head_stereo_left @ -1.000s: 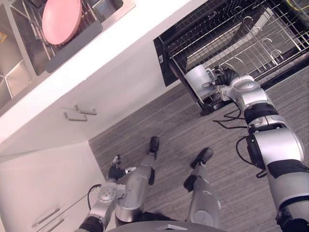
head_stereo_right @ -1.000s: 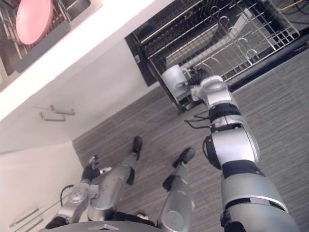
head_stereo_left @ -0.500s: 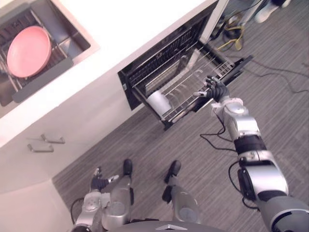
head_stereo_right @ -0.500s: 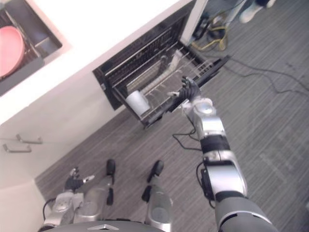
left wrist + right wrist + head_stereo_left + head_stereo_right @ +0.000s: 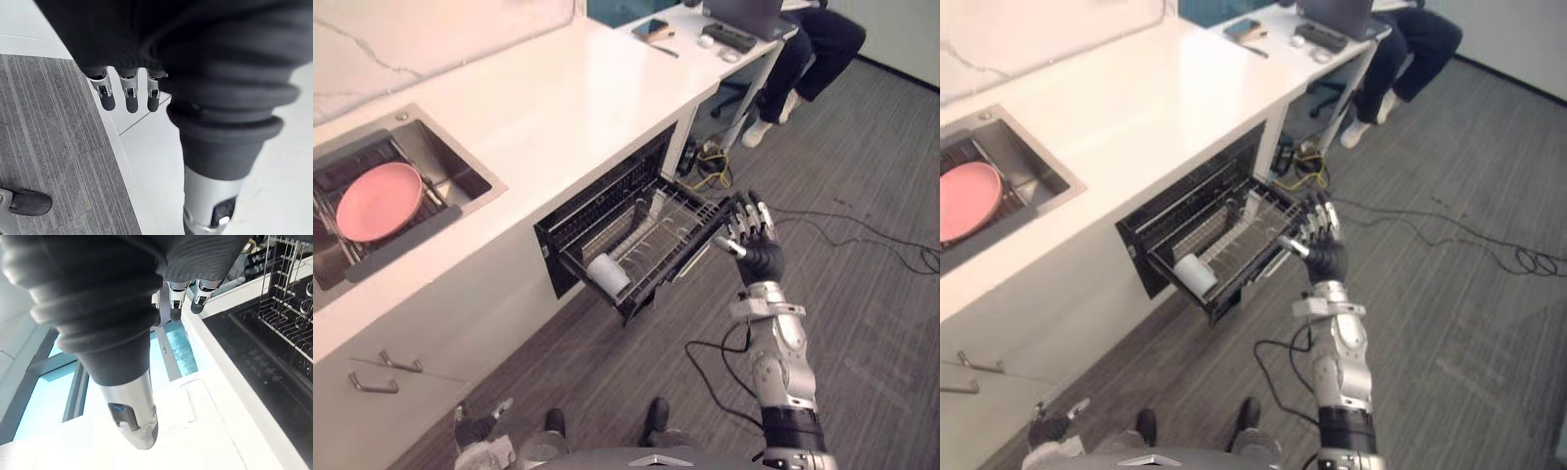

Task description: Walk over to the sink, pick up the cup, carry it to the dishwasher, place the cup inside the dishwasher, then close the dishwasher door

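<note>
A white cup (image 5: 607, 274) lies on its side in the front left corner of the dishwasher's wire rack (image 5: 651, 235), which stands pulled out from under the white counter (image 5: 558, 108). My right hand (image 5: 751, 238) is open with its fingers spread and straight, raised just off the right end of the rack and holding nothing. In its wrist view, its fingertips (image 5: 176, 301) point past the rack's wires. My left hand (image 5: 475, 429) hangs low by the cabinet, its fingers (image 5: 127, 95) straight and empty.
A sink (image 5: 450, 176) in the counter's left part holds a pink plate (image 5: 380, 201). A person (image 5: 808, 44) sits at the desk at the back right. Cables (image 5: 862, 230) trail over the grey floor. Cabinet handles (image 5: 382, 370) show at the lower left.
The camera has lifted and now takes in more of the counter. My right hand has moved away from the cup, gone to the rack's right end and stayed open. The cup stays in the rack.
</note>
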`<state>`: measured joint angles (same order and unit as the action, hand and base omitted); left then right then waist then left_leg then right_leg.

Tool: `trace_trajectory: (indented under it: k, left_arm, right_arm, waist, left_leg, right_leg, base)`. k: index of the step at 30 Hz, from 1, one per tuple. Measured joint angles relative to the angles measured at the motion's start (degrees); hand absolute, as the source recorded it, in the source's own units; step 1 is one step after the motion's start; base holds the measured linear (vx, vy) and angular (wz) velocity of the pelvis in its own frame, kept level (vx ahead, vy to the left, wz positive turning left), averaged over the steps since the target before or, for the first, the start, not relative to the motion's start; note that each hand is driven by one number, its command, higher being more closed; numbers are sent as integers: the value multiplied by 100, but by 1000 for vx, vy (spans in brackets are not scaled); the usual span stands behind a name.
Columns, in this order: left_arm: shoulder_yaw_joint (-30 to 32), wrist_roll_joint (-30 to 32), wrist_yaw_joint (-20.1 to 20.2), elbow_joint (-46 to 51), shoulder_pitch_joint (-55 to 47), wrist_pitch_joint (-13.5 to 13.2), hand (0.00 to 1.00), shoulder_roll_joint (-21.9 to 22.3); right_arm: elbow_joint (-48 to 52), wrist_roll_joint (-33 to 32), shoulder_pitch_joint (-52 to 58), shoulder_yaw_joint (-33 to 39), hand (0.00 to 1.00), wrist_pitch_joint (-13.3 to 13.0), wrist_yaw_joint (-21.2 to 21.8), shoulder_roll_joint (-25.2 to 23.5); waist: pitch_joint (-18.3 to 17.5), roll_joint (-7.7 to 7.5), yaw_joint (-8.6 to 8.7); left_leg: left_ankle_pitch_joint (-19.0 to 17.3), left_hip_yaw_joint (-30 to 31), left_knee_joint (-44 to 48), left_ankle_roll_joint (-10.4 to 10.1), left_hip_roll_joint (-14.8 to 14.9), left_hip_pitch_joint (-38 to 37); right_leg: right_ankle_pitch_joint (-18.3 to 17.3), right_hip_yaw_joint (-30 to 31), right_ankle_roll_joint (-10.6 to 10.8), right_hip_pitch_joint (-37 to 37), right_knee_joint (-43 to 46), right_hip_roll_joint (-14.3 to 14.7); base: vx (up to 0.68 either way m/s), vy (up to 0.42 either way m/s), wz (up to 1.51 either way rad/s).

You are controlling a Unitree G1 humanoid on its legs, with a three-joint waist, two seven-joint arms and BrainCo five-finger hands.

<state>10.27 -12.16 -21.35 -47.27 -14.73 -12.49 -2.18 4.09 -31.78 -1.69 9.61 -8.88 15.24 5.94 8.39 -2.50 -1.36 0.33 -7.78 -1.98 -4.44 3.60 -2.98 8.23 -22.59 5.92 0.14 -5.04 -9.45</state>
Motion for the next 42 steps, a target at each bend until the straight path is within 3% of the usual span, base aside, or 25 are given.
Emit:
trace_trajectory:
  k: [4,5,13,16,18,20,22,23,25,26,27,30,33,36,37,38,39,40,41,42]
  left_arm:
    - [126,-137,57,-363,-99,20,0,23]
    - [348,-458,341,-746,-180,42,0,61]
    - [333,-447,475,-758,-177,71,0,68]
    - [330,-444,639,-750,-183,71,0,109]
    - [396,-438,776,-724,-183,66,0,115]
    - [602,-314,921,-674,-177,43,0,197]
    - [669,-211,1023,-511,-161,14,0,215]
    - [770,-174,1064,-487,-103,11,0,275]
    - [767,-140,1067,-505,-44,29,0,332]
    - [754,-128,1060,-502,-56,49,0,348]
    - [755,-133,1060,-504,-93,66,0,398]
    - [714,-149,1040,-499,-78,53,0,296]
    - [722,-117,1043,-498,-9,45,0,215]
    - [633,13,1026,-497,95,46,0,168]
    - [549,27,1027,-498,105,57,0,152]
    - [449,80,1036,-496,103,70,0,125]
    - [233,134,1045,-439,106,95,0,84]
    - [155,145,1048,-405,93,114,0,39]
    - [-18,243,1053,-376,45,130,0,-79]
    - [-93,300,1061,-367,54,138,0,-129]
  right_arm:
    - [0,-8,192,-16,0,-14,337,-112]
    - [-1,-2,333,-43,0,-92,326,-110]
    - [21,-2,397,27,0,-129,276,-87]
    - [574,-43,601,340,0,-213,70,-75]
    - [786,-88,599,631,0,-279,-32,-66]
    - [1079,-175,601,767,0,-349,-193,-64]
    - [1214,-175,591,967,0,-404,-371,5]
    - [1219,-174,554,1098,0,-396,-472,136]
    - [1215,-181,425,1232,0,-391,-587,309]
    - [1193,-188,354,1257,0,-391,-584,362]
    - [1170,-198,304,1260,0,-397,-573,442]
    - [1011,-201,142,1146,0,-364,-558,440]
    - [746,-201,-314,996,0,-348,-545,436]
    - [697,-196,-357,880,0,-394,-590,436]
    - [697,-196,-270,901,0,-394,-605,429]
    - [698,-198,-182,900,0,-395,-675,408]
    - [698,-186,-117,848,0,-393,-785,360]
    - [702,-183,-113,852,0,-393,-798,314]
    - [777,-168,-39,861,0,-394,-847,245]
    - [858,-169,28,860,0,-394,-860,232]
  waist:
    - [-110,28,-2]
    - [-204,130,51]
    - [-218,146,68]
    - [-255,215,156]
    - [-262,202,147]
    - [-261,225,163]
    - [-251,210,236]
    - [-220,164,164]
    - [-181,248,44]
    - [-180,291,47]
    - [-212,370,54]
    - [-214,180,55]
    - [-165,42,-26]
    - [-174,69,-20]
    - [-174,82,-13]
    - [-192,128,-6]
    - [-177,161,55]
    - [-170,163,103]
    - [-169,124,200]
    - [-167,124,240]
  left_leg:
    - [-23,-5,0,6,-6,-29]
    - [-118,-15,20,33,-13,-222]
    - [-145,9,-51,53,-73,-160]
    - [-209,287,-3,135,-114,-86]
    - [-497,441,614,192,-101,196]
    - [-820,519,1500,175,-78,628]
    - [-867,215,2270,90,-59,1125]
    - [-887,-274,2411,26,-14,1185]
    - [-1242,-1057,2668,236,347,1229]
    - [-1218,-1146,2634,236,504,1246]
    - [-883,-1211,2414,303,659,1274]
    - [-987,-1180,2313,454,131,1333]
    - [-1125,-1152,2598,678,5,1495]
    - [-1298,-1012,2506,667,-213,1364]
    - [-1308,-979,2388,688,-271,1282]
    - [-1295,-963,2130,702,-377,1094]
    - [-1158,-856,1644,816,-522,654]
    - [-1084,-761,1535,874,-533,543]
    - [-997,-582,1312,892,-568,325]
    - [-939,-511,1187,848,-594,235]
  right_leg:
    - [-12,-5,6,35,0,-9]
    - [-31,-4,30,231,-1,-16]
    - [-156,199,49,182,41,22]
    - [-553,905,133,44,382,157]
    - [-819,1081,97,36,647,202]
    - [-839,803,94,160,653,178]
    - [-856,260,33,385,625,-6]
    - [-864,-4,18,590,563,-126]
    - [-939,-333,135,891,564,-257]
    - [-990,-451,242,980,618,-330]
    - [-1093,-533,396,1063,660,-397]
    - [-1065,-496,486,1103,539,-739]
    - [-869,-495,685,1192,354,-817]
    - [-832,-498,724,1148,862,-1034]
    - [-870,-478,646,1056,1209,-1134]
    - [-984,-421,250,763,2016,-1340]
    - [-1180,299,-298,44,3517,-1453]
    - [-1358,622,-197,-136,3887,-1284]
    - [-1723,1004,6,-302,4126,-854]
    - [-1866,1085,41,-359,4053,-674]
  base:
    - [5,4,1]
    - [0,0,0]
    - [-2,1,-1]
    - [53,0,32]
    - [91,12,36]
    - [106,31,76]
    - [71,84,124]
    - [75,157,118]
    - [63,137,100]
    - [47,151,77]
    - [53,182,64]
    - [85,219,51]
    - [75,146,21]
    - [77,113,21]
    - [51,136,27]
    - [97,161,17]
    - [104,147,18]
    - [159,133,39]
    - [112,41,51]
    - [218,12,72]
